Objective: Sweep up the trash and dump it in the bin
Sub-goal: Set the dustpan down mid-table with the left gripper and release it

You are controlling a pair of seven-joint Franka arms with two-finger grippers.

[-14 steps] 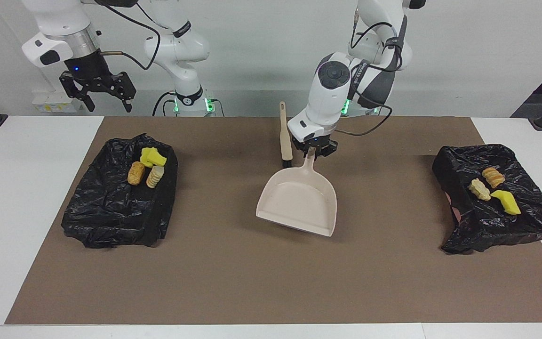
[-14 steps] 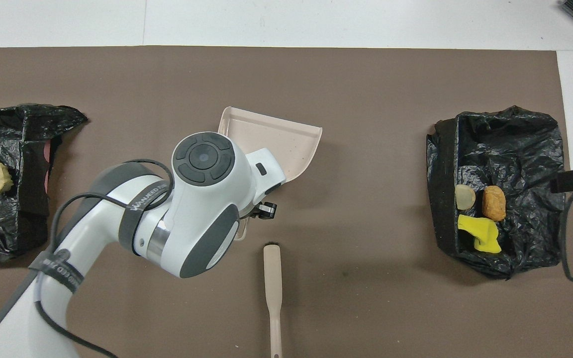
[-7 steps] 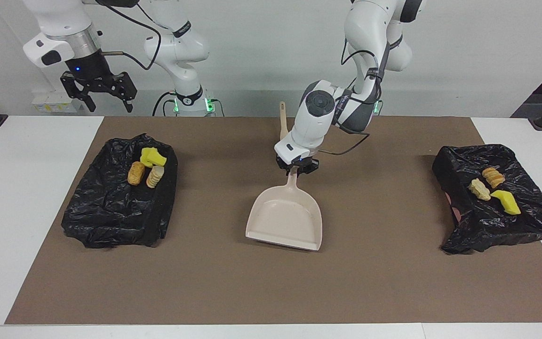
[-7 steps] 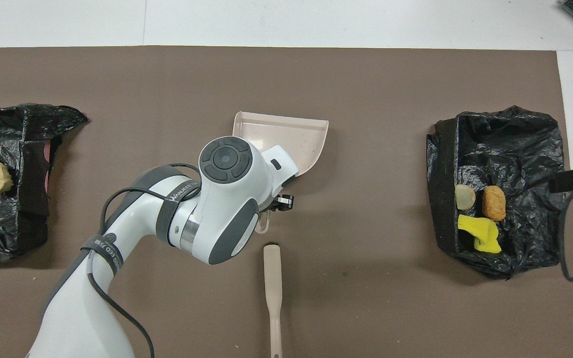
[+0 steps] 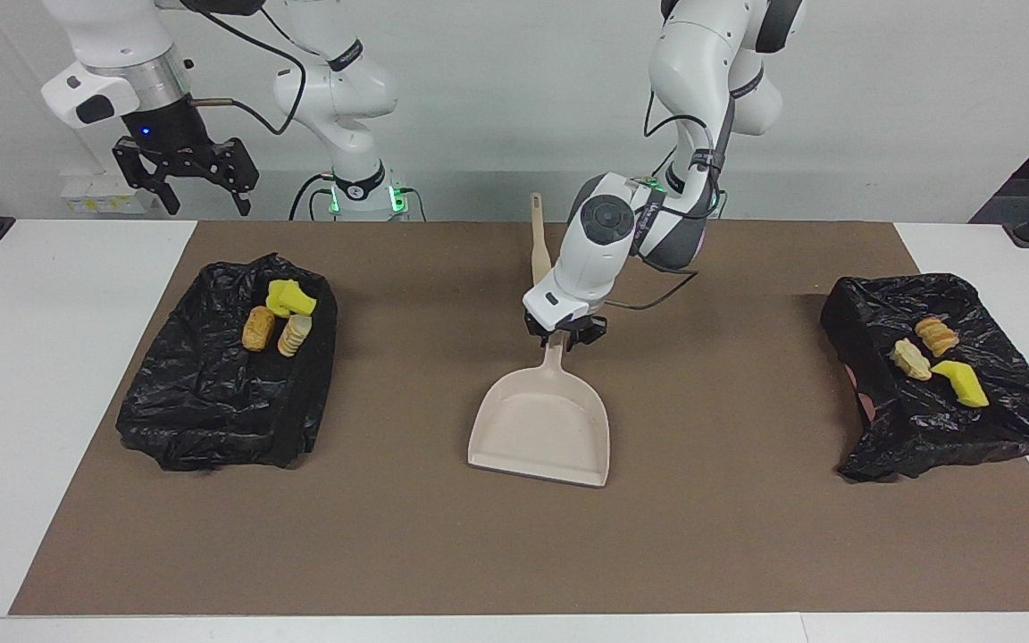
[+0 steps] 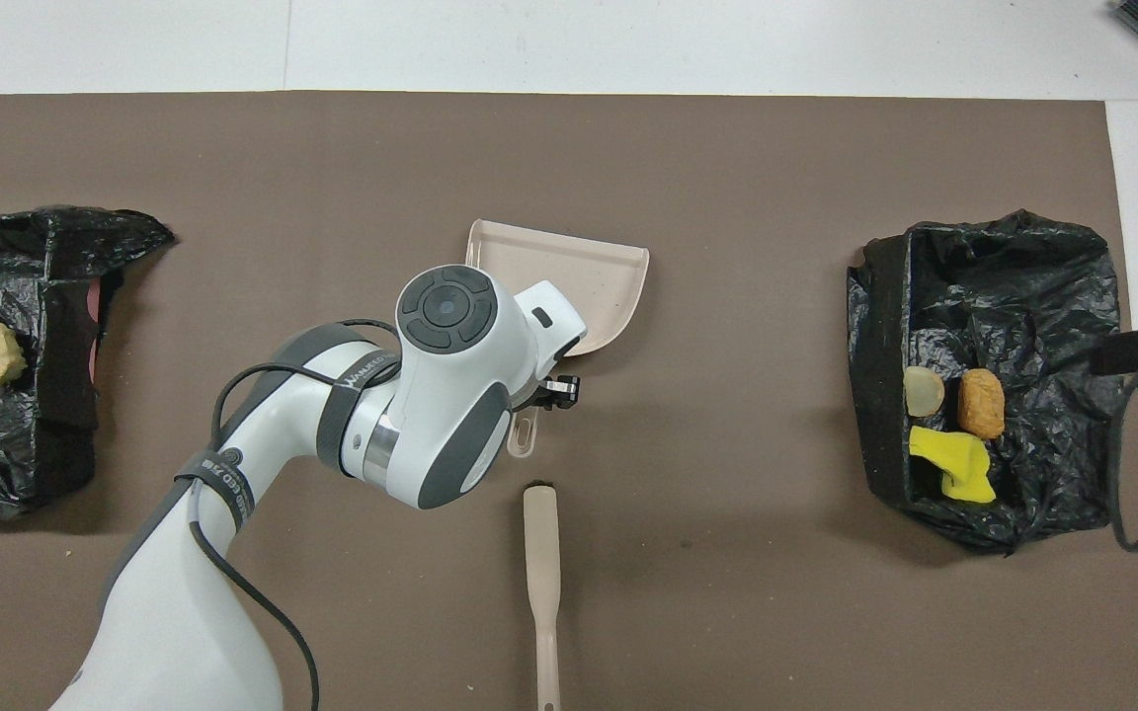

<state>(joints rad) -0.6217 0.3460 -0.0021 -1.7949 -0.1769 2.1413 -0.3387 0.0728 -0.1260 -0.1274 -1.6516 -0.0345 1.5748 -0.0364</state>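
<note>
The beige dustpan (image 5: 539, 427) lies flat on the brown mat (image 5: 407, 536) at mid-table, its handle (image 5: 553, 357) pointing toward the robots. My left gripper (image 5: 565, 335) is down at that handle; the wrist hides it in the overhead view. The trash sits in two black-bagged bins. Three pieces (image 5: 280, 321) are in the bin (image 5: 211, 411) at the right arm's end, and three pieces (image 5: 934, 355) in the bin (image 5: 952, 429) at the left arm's end. My right gripper (image 5: 202, 187) hangs open and waits high over the right arm's end of the table.
The beige brush (image 6: 541, 583) lies on the mat nearer to the robots than the dustpan (image 6: 589, 286), just past its handle end (image 6: 522, 434). White tabletop (image 5: 32, 375) borders the mat at both ends.
The left arm has carried the dustpan farther from the robots and a little toward the right arm's end, straightened it and set it flat. The right arm has stayed put.
</note>
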